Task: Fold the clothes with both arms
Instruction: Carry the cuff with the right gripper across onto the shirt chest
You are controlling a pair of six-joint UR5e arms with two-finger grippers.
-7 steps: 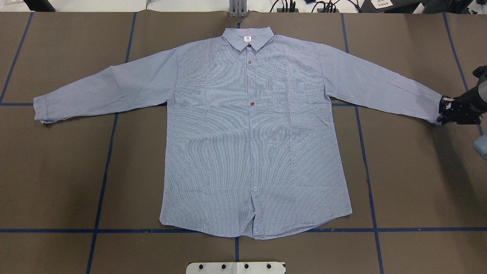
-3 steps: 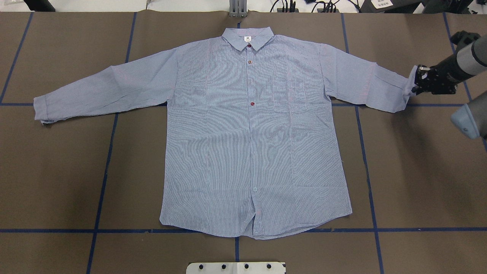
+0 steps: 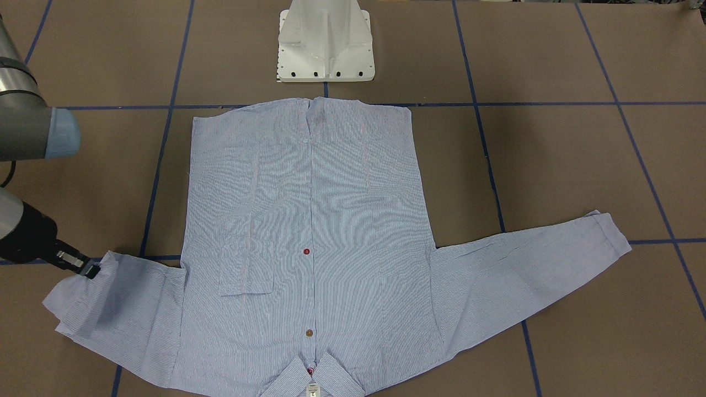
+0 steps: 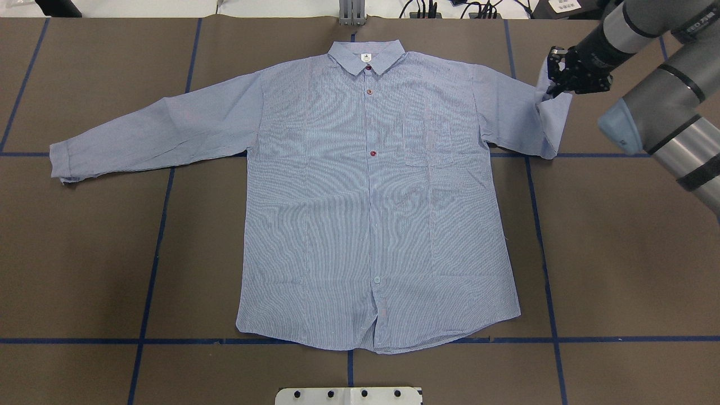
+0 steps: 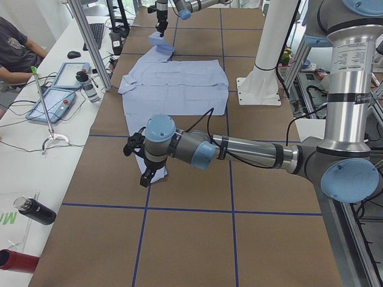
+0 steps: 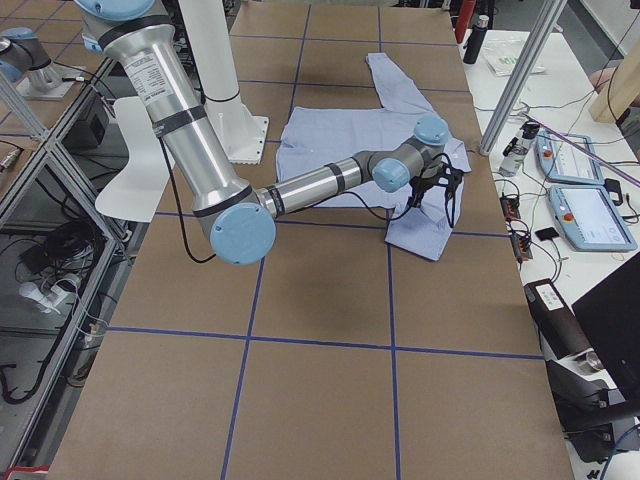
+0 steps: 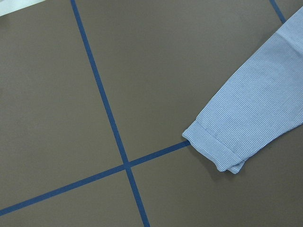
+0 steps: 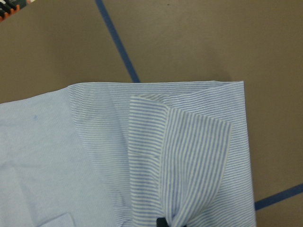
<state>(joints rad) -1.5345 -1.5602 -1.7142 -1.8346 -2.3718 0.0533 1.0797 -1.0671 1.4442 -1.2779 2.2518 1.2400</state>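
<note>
Shirt [image 4: 360, 197] on brown taped table [image 4: 84, 253]

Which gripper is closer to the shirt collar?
Right. The right gripper holds the folded-in sleeve out beyond the shoulder; the left gripper hovers by the other sleeve's cuff.

Overhead and front-facing cameras look down from opposite sides, both showing the shirt [image 4: 365, 197].
</note>
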